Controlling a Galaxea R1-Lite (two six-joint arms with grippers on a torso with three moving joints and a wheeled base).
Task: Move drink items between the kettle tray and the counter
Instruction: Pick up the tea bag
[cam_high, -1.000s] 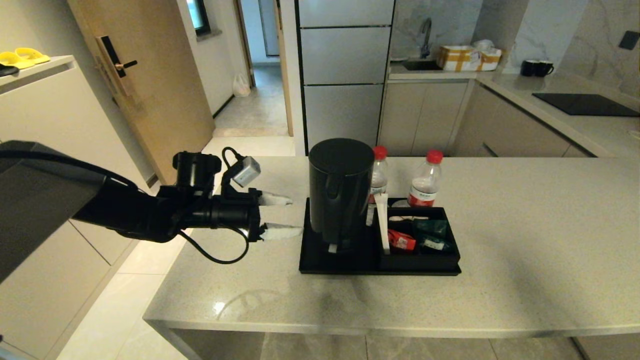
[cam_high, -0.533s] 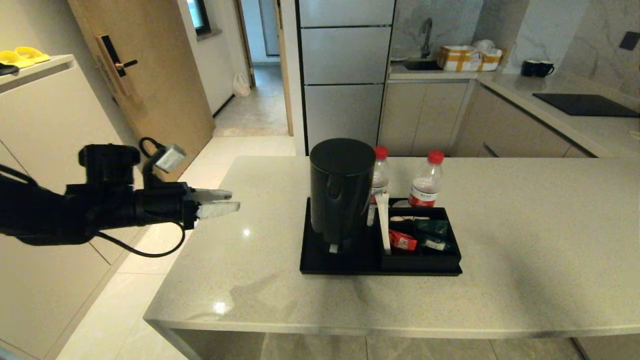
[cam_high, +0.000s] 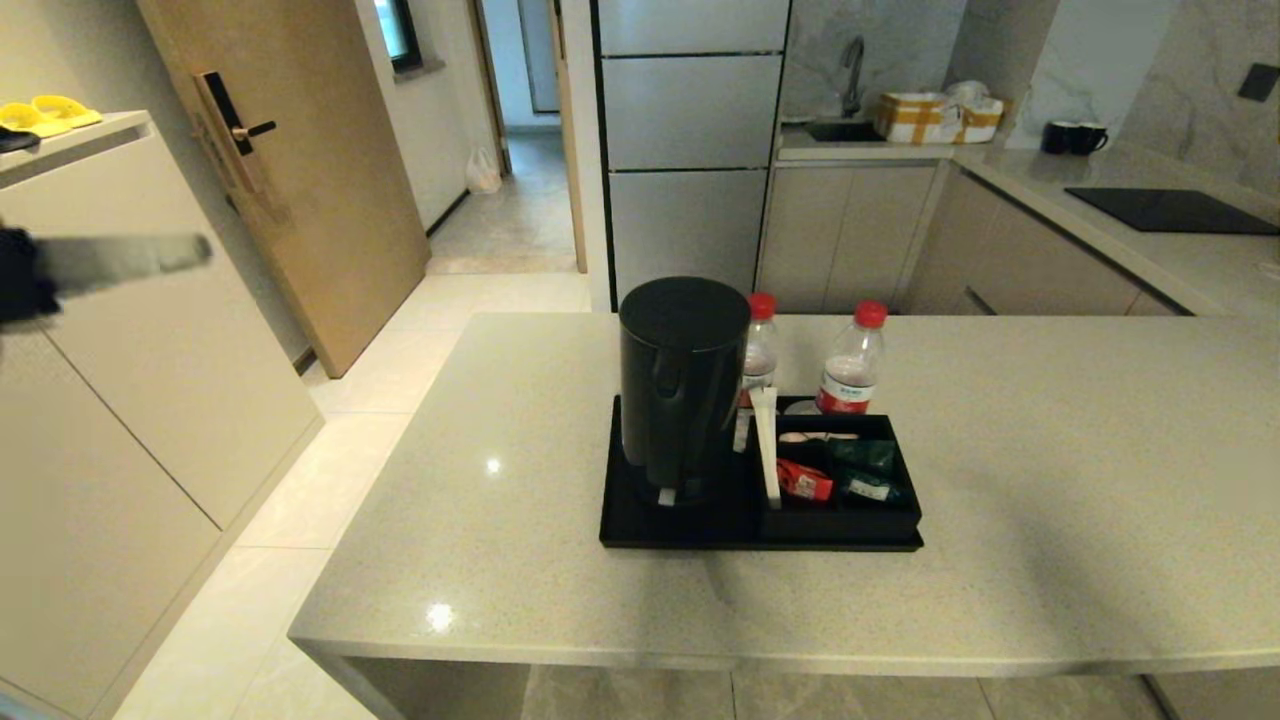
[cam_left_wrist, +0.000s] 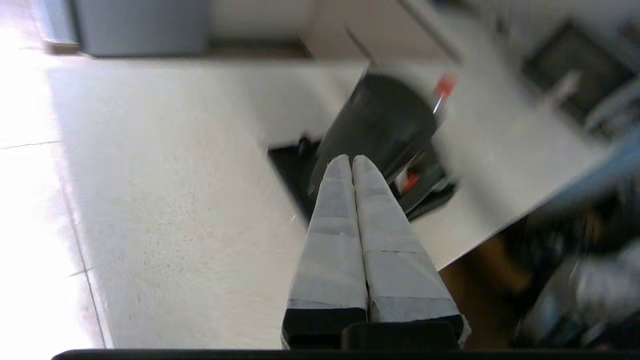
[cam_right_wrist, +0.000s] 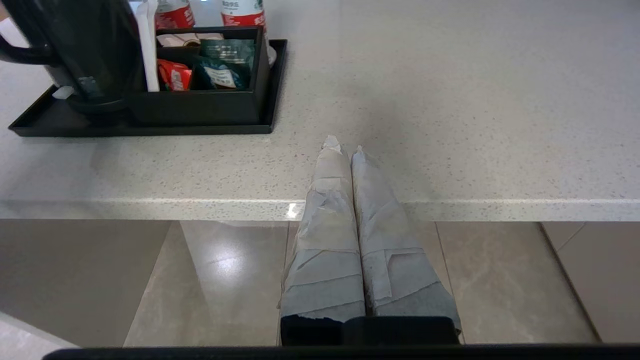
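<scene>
The tall black kettle (cam_high: 683, 385) stands on the left side of the black kettle tray (cam_high: 640, 525). Two red-capped water bottles (cam_high: 760, 345) (cam_high: 853, 365) stand at the tray's far edge. A dark green sachet (cam_high: 865, 457) lies in the tray's raised box, and the tray rests on the beige counter (cam_high: 1050, 500). My left gripper (cam_high: 195, 250) is a blur at the far left, off the counter, and the left wrist view shows this gripper (cam_left_wrist: 351, 161) shut and empty, pointing toward the kettle (cam_left_wrist: 385, 115). My right gripper (cam_right_wrist: 342, 145) is shut and empty at the counter's near edge, right of the tray (cam_right_wrist: 50, 120).
Red sachets (cam_high: 803, 480) and a white stick (cam_high: 766, 440) share the box. A farther worktop with a black hob (cam_high: 1170, 208) lies at the back right. A wooden door (cam_high: 280, 170) and pale cabinets (cam_high: 110, 400) stand on the left, across tiled floor.
My left arm has swung away from the kettle, leftward and upward off the counter. Its fingers went from open to shut. Kettle, bottles and tray have not moved.
</scene>
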